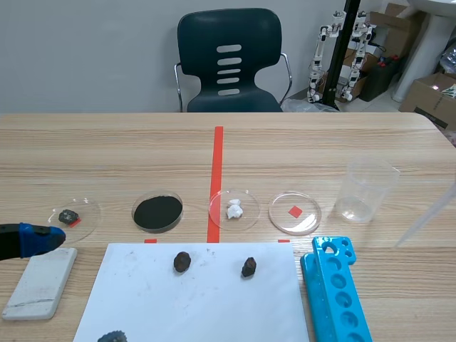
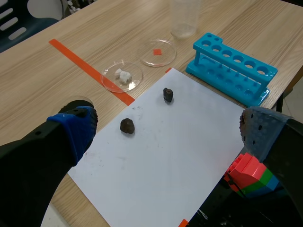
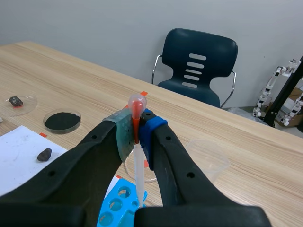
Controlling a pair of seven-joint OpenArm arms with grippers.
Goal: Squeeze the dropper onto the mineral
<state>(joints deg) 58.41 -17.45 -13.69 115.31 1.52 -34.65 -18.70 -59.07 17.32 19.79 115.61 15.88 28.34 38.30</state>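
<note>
My right gripper (image 3: 137,131) is shut on a clear dropper (image 3: 137,105). Its bulb stands above the pads and its neck between them looks red. In the scene view only the dropper's pale stem (image 1: 426,215) shows, slanting in at the far right. Two dark mineral stones (image 1: 182,261) (image 1: 249,267) lie on a white paper sheet (image 1: 206,306), well left of the dropper. The left wrist view shows the same stones (image 2: 127,126) (image 2: 168,94). My left gripper (image 2: 168,124) is open above the paper's left part, holding nothing; its blue pad (image 1: 35,239) shows at the scene's left edge.
Along the back stand a dish with a dark stone (image 1: 68,216), a dish of black powder (image 1: 157,211), a dish with white lumps (image 1: 234,209), an empty dish (image 1: 295,211) and a clear beaker (image 1: 365,189). A blue tube rack (image 1: 335,292) lies right of the paper, a pale block (image 1: 40,281) left.
</note>
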